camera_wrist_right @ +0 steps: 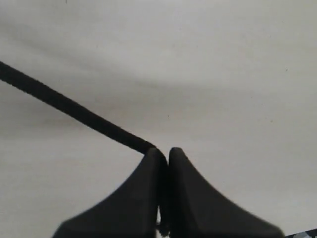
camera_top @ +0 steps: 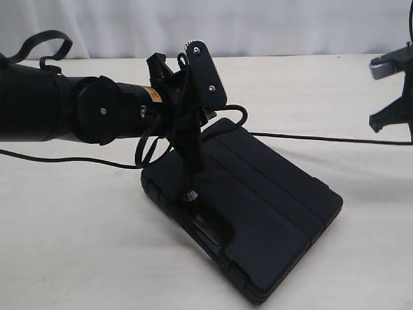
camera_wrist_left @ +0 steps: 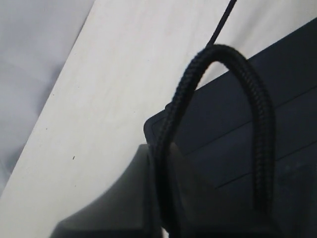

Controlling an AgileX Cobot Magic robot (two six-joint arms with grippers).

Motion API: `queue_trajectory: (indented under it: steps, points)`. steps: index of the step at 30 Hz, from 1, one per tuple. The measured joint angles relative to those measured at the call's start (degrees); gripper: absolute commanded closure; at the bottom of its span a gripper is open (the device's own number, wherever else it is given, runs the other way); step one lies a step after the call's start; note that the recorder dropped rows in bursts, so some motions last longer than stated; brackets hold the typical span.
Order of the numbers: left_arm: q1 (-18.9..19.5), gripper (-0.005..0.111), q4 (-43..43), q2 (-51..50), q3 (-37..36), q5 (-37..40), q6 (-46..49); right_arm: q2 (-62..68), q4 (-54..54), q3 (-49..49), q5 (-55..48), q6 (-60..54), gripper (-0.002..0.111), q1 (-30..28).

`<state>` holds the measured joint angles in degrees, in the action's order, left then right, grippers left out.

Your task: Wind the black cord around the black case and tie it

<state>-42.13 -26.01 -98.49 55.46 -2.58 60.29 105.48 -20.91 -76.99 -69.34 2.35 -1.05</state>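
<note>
The black case [camera_top: 258, 206] lies flat on the pale table, its handle cut-out toward the front. My left gripper [camera_top: 192, 165] points down onto the case's far-left corner. It is shut on the black cord [camera_wrist_left: 218, 52], which arches up in a braided loop between the fingers [camera_wrist_left: 124, 198], above the case [camera_wrist_left: 292, 129]. From the case's far edge the cord [camera_top: 310, 137] runs taut to the right edge of the exterior view. There only part of my right arm [camera_top: 393, 97] shows. In the right wrist view my right gripper [camera_wrist_right: 163, 153] is shut on the cord [camera_wrist_right: 74, 110] above bare table.
A thin black strand [camera_top: 64, 159] lies on the table [camera_top: 77, 245] left of the case, ending under my left arm. The left arm's cable loops [camera_top: 45, 40] rise at the back left. A white curtain [camera_top: 258, 26] hangs behind the table's far edge.
</note>
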Motion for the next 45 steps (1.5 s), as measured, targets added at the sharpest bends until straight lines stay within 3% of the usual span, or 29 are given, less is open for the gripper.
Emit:
queue_trajectory:
  steps: [6, 13, 21, 27, 32, 37, 41, 45]
  points:
    - [0.0, 0.107, 0.0, 0.0, 0.0, 1.37, 0.0, 0.1, 4.55, 2.67, -0.24, -1.24, 0.104, 0.0]
    - [-3.06, 0.107, 0.0, 0.0, 0.0, 1.49, -0.11, 0.1, 26.06, 6.29, -0.24, -13.52, 0.104, 0.0]
    - [-7.7, 0.107, -1.33, 0.0, 0.0, 0.53, -0.23, -2.88, 22.58, 10.63, -0.52, -10.87, 0.104, 0.25]
    - [-11.68, 0.107, -2.73, 0.0, 0.0, -0.15, -1.53, -7.36, 20.91, 13.73, -0.66, -9.66, 0.104, 5.33]
    - [-12.05, 0.107, -2.96, 0.0, 0.0, 0.1, -2.87, -10.41, 38.55, 13.85, 0.1, -16.49, 0.104, 8.49]
    - [-12.05, 0.107, -2.07, 0.0, 0.0, 0.09, -2.87, -10.66, 62.03, 16.92, 11.72, -23.65, 0.104, 8.49]
    - [-12.15, 0.107, 2.34, 0.0, -0.29, -1.89, -2.77, -10.66, 65.91, 17.05, 18.17, -24.07, 0.104, 7.86]
    - [-12.44, 0.107, 5.74, -0.12, -3.61, -10.09, 0.05, -10.66, 68.09, 17.05, 19.79, -23.84, 0.104, 7.15]
